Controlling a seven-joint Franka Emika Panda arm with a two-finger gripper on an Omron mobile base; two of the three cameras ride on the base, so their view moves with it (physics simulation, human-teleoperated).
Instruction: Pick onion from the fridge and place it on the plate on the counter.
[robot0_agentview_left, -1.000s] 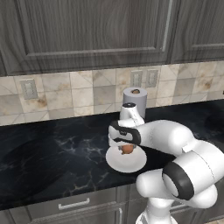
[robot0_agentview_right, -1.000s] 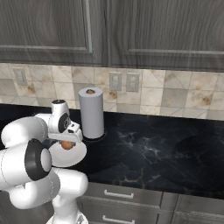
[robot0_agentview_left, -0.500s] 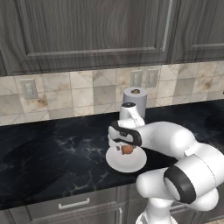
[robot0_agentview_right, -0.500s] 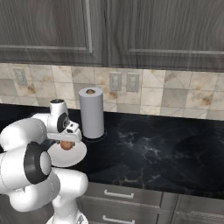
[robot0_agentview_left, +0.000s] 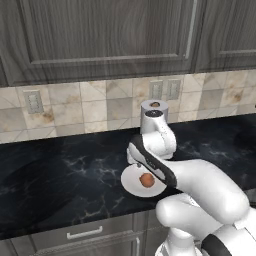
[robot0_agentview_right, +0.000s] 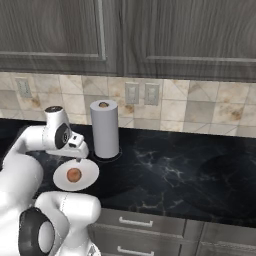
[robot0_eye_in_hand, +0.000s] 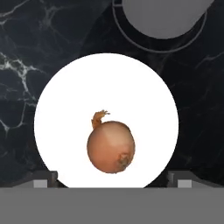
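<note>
The orange-brown onion (robot0_eye_in_hand: 110, 147) lies free on the white plate (robot0_eye_in_hand: 65, 100), a little off its middle. My gripper (robot0_eye_in_hand: 113, 180) hovers straight above it, open, its two fingertips (robot0_eye_in_hand: 46, 177) wide apart on either side and touching nothing. From the base cameras the onion (robot0_agentview_left: 146, 180) (robot0_agentview_right: 74, 174) rests on the plate (robot0_agentview_left: 131, 182) (robot0_agentview_right: 90, 172) on the black marbled counter (robot0_agentview_left: 60, 175) (robot0_agentview_right: 175, 175). The gripper (robot0_agentview_right: 79, 157) hangs over the plate. The fridge is out of view.
A white paper-towel roll (robot0_agentview_right: 105, 128) (robot0_agentview_left: 154, 112) stands upright just behind the plate, near the tiled wall. Dark cabinets hang overhead. The counter's front edge runs close below the plate, with drawers (robot0_agentview_right: 130, 222) under it.
My hand has lifted a little off the onion, which has come down onto the plate. Nothing besides my arm and the onion has moved.
</note>
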